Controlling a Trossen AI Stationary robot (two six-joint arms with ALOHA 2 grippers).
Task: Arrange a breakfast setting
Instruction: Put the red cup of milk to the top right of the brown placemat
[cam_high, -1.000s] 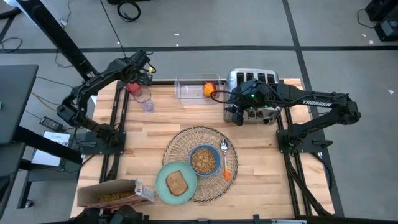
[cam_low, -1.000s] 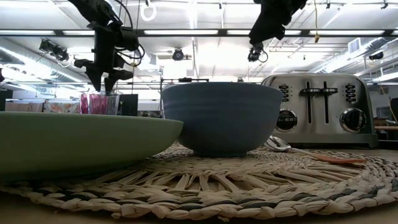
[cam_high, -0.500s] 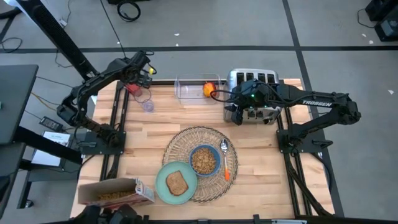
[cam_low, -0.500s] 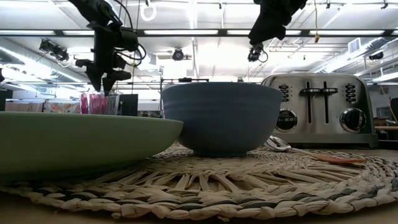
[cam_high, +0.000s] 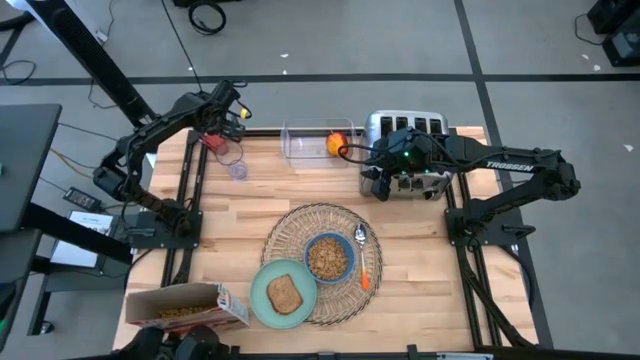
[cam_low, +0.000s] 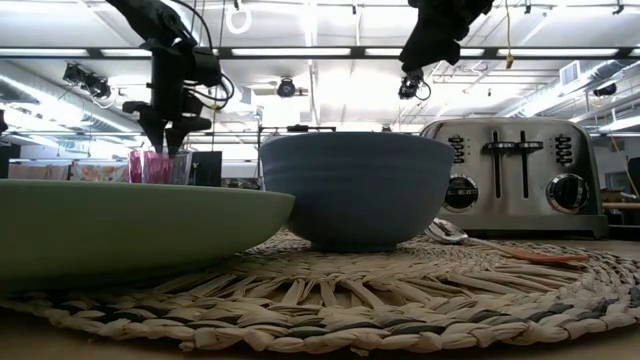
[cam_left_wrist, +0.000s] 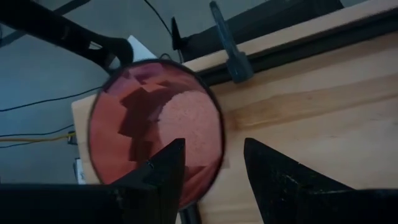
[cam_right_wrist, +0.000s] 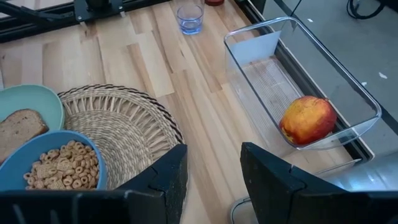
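The dark red cup (cam_left_wrist: 143, 124) stands at the table's far left corner (cam_high: 214, 141). My left gripper (cam_left_wrist: 214, 146) is open just above it. One finger is over the cup's inside and the other is outside its rim; I see no touch. The wicker placemat (cam_high: 300, 225) lies near the middle front. It bears the blue bowl (cam_high: 328, 257) of cereal, the green plate (cam_high: 262, 297) with toast, and the orange-handled spoon (cam_high: 363, 262). The orange-red fruit (cam_right_wrist: 308, 119) lies in a clear tray (cam_high: 305, 143). My right gripper (cam_right_wrist: 214, 152) is open and empty, high beside the toaster.
The silver toaster (cam_high: 410, 124) stands at the far right, under my right arm. A small clear glass (cam_high: 237, 168) stands just in front of the red cup. A cardboard cereal box (cam_high: 185, 310) lies at the near left edge. Bare wood lies between the placemat and the clear tray.
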